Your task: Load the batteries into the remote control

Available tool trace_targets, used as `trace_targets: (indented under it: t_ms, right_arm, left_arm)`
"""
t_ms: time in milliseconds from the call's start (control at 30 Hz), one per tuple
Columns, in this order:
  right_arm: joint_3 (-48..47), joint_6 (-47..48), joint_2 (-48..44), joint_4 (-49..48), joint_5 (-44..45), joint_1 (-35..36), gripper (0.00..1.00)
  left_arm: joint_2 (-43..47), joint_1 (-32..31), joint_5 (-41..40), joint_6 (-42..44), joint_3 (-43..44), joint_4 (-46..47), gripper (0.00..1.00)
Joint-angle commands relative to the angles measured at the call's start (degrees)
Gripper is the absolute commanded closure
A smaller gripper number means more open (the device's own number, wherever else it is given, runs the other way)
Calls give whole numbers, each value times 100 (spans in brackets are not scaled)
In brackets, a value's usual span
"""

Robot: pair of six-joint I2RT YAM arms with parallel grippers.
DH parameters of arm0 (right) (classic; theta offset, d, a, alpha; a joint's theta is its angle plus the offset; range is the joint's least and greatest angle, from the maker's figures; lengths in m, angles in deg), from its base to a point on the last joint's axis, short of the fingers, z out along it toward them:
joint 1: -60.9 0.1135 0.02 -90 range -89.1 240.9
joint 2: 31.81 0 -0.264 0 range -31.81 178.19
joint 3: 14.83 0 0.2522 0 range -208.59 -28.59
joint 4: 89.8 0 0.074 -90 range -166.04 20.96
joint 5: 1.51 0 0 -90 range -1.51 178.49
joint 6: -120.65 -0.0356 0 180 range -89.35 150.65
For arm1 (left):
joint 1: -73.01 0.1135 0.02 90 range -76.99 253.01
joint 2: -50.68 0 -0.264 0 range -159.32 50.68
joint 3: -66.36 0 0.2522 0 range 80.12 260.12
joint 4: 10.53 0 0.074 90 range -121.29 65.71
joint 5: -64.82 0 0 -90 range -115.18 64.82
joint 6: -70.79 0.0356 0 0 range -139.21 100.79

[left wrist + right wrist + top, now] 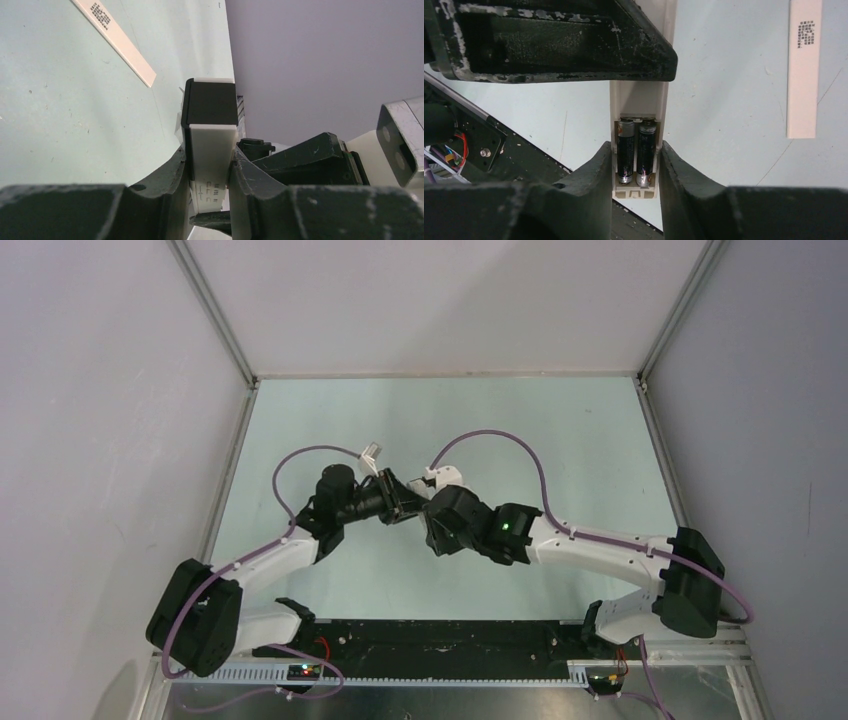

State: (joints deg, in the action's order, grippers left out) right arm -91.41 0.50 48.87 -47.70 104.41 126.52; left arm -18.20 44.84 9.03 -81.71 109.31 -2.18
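White plastic, slim and bar-shaped, the remote control (210, 145) is held btwn both arms over the middle of the pale green table top (560, 440). It doesn't touch the surface.

The black two-finger left gripper (210, 170) is clenched on it. In the left wrist cam each finger presses a long side of the white body, w/ the remote's black end section (210, 102) sticking out past the fingertips.

The black two-finger right gripper (636, 165) grasps the other end of the same remote control, fingers tight against both long edges alongside the open battery bay.

Two small dark cylindrical batteries (626, 150) sit inside that bay, side by side with a narrow gap between them, lengthwise along the remote. Their lighter metallic ends point toward the right wrist cam. No cover over them; the bay faces the cam.

A flat white strip w/ a printed block of dark text lies on the table, well apart from the remote. It shows at the right of the right wrist view and at upper left of the left wrist view.

From the top cam the two grippers meet nearly tip to tip, and the remote is mostly hidden btwn them. A purple cable (490, 435) loops above the right arm, w/ a similar one over the left. A green light (507, 527) glows on the right arm's wrist.
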Motion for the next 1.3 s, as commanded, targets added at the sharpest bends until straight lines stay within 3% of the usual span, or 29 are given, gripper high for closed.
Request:
trace_targets:
  t_ms: [0,33,167,333,467,600,800,1067,1267]
  right_arm:
    - [-239,88,68,-164,-147,45,79]
    - [-243,110,81,-163,-181,41,79]
    - [-224,266,130,-148,-372,45,80]
    - [45,688,238,-326,-609,52,81]
    - [260,1470,448,-411,-809,65,83]
    - [480,2390,593,-605,-1295,55,85]
    - [526,3505,819,-837,-1900,55,87]
    - [517,4763,1367,-897,-1686,16,78]
    - [486,5161,1665,-831,-1615,-10,76]
  left_arm:
    - [182,49,-52,70,-3,69,69]
    - [187,77,-101,106,7,-85,54]
    - [190,456,-330,761,240,-1474,20]
    - [598,1402,-573,1541,369,-2943,7]
    - [1161,2257,-746,2133,515,-3663,2]
    - [1486,2538,-916,2522,654,-4101,2]
    - [1614,2578,-840,2587,661,-4216,2]
    - [2076,2575,-1240,2733,724,-4425,0]
    - [2170,2587,-1304,2881,949,-4685,0]
